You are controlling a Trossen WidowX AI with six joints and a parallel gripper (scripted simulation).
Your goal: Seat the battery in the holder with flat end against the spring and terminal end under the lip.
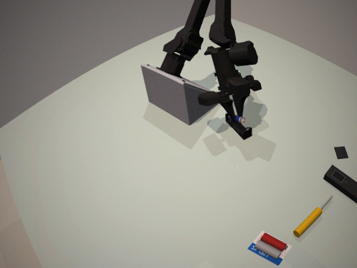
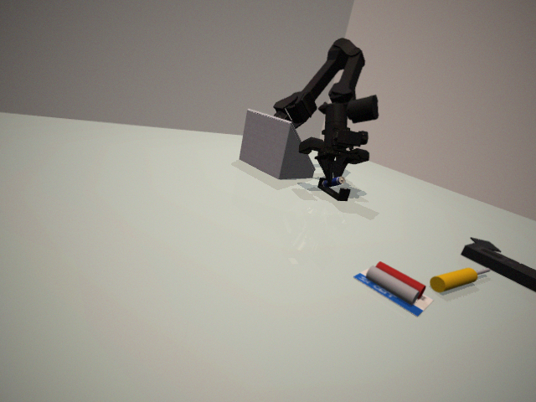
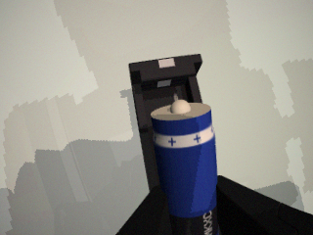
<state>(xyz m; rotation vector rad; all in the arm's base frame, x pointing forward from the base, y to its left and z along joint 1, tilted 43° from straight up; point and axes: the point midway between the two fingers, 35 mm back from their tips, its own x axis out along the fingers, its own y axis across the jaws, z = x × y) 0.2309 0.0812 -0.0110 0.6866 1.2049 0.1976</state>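
My gripper (image 1: 236,116) (image 2: 334,177) (image 3: 188,191) is shut on a blue battery (image 1: 238,119) (image 2: 337,180) (image 3: 186,176) with a white band and a pale terminal nub. It holds the battery over the black holder (image 1: 245,133) (image 2: 340,193) (image 3: 164,73), lengthwise along it. The battery is tilted: its nub end is raised and points at the holder's far end wall. Its flat end is low at the near end, where my black fingers cover it at the bottom edge of the wrist view. The holder's floor under the battery is mostly hidden.
A grey wedge block (image 1: 170,93) (image 2: 268,146) stands just left of the holder. Far to the front right lie a card with a red and a grey cell (image 1: 269,245) (image 2: 394,283), a yellow screwdriver (image 1: 308,221) (image 2: 452,279), a black device (image 1: 341,180) (image 2: 502,261) and a small black square (image 1: 341,152).
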